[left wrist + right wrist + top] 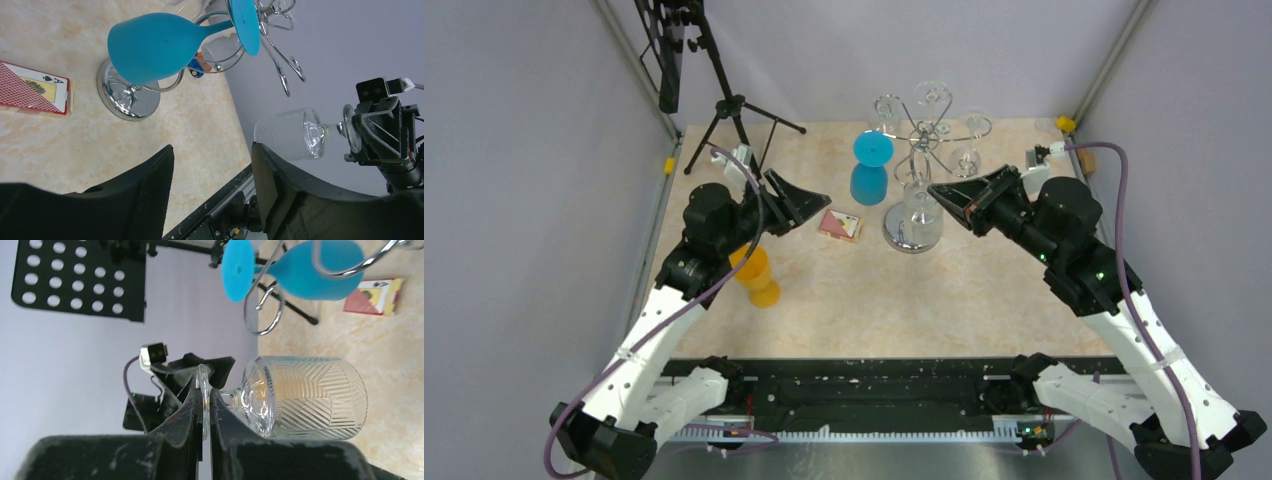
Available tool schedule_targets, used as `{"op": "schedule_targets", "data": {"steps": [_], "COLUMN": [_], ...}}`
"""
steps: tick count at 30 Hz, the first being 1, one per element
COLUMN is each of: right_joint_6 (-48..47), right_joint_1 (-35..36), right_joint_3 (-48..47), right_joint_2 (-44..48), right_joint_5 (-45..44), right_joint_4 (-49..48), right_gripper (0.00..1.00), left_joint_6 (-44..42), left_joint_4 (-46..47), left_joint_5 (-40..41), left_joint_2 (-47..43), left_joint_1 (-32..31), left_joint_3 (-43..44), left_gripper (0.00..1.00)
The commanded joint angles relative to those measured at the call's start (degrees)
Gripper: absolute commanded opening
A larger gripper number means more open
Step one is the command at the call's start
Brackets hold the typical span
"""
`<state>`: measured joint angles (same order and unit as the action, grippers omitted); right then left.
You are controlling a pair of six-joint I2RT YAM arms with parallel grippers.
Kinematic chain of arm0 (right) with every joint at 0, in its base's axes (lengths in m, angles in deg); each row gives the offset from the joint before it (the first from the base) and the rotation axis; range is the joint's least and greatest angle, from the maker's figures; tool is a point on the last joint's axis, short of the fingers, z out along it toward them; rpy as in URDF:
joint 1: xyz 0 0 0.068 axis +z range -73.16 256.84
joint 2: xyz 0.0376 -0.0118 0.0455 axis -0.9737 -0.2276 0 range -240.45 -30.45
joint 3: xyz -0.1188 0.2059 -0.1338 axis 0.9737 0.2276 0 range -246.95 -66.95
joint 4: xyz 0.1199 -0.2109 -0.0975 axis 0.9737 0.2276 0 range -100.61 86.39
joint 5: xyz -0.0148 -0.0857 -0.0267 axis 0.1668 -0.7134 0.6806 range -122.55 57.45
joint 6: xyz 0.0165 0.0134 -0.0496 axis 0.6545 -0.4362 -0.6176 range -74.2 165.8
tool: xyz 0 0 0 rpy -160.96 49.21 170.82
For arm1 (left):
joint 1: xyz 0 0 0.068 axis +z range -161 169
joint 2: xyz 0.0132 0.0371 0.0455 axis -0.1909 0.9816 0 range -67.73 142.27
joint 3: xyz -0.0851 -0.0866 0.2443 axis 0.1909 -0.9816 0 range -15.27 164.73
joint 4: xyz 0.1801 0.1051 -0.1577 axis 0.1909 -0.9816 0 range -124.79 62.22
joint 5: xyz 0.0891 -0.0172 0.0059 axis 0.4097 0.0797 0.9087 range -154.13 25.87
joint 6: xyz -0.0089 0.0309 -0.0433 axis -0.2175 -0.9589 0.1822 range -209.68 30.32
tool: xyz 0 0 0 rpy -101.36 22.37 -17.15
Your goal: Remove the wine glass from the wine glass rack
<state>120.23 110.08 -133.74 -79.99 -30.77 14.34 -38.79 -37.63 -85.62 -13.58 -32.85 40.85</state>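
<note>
The right gripper (205, 390) is clamped on the thin round foot of the clear ribbed wine glass (300, 397), whose bowl hangs down, sideways from its fingertips. The chrome wire wine glass rack (125, 100) stands just beyond. The left gripper (212, 155) has its fingers apart and holds nothing above the beige marbled worktop (200, 120). In the top view the clear glass merges with the rack's disc base, so contact cannot be determined.

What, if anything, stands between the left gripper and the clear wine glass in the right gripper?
Nothing visible. In the left wrist view only open air lies between the open left gripper and the clear wine glass, which the right gripper pinches by its foot. The blue glass and the wine glass rack stand off to one side.
</note>
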Motion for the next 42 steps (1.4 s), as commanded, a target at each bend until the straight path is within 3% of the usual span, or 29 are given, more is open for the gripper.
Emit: {"op": "schedule_targets", "data": {"steps": [1,6,12,19,24,31,38,42], "right_joint_6": [-1.39,2.30,2.95,1.15,1.02,2.16,4.39,6.48], "right_joint_1": [0.52,0.63,5.14,9.75,10.04,10.10,10.10,10.10], "right_joint_3": [-3.19,-0.90,-1.22,-2.07,-0.90,0.76,3.21,4.78], "right_joint_2": [0.14,-0.60,-4.03,-7.32,-7.21,-7.48,-7.81,-8.36], "right_joint_5": [9.88,12.89,13.72,11.92,10.61,10.02,9.43,9.27], "right_joint_4": [-11.67,-20.22,-31.67,-38.13,-42.89,-50.47,-57.68,-59.62], "right_gripper": [0.00,0.00,0.00,0.00,0.00,0.00,0.00,0.00], "left_joint_6": [1.78,2.70,9.16,10.15,19.31,39.99,46.47,52.27], "left_joint_4": [5.84,5.92,9.09,13.56,22.91,36.81,42.96,52.55], "left_joint_5": [3.00,4.00,-5.66,-15.33,-14.65,-17.73,-20.33,-20.78], "left_joint_2": [-4.08,-5.49,-2.69,-0.42,-2.21,1.16,2.98,4.49], "left_joint_1": [-0.30,-0.30,-0.30,-0.30,-0.24,-0.30,-0.30,-0.30], "left_joint_3": [-1.93,-2.77,-0.87,2.51,-0.02,-1.09,0.98,0.24], "left_gripper": [0.62,0.62,0.61,0.63,0.65,0.65,0.63,0.56]}}
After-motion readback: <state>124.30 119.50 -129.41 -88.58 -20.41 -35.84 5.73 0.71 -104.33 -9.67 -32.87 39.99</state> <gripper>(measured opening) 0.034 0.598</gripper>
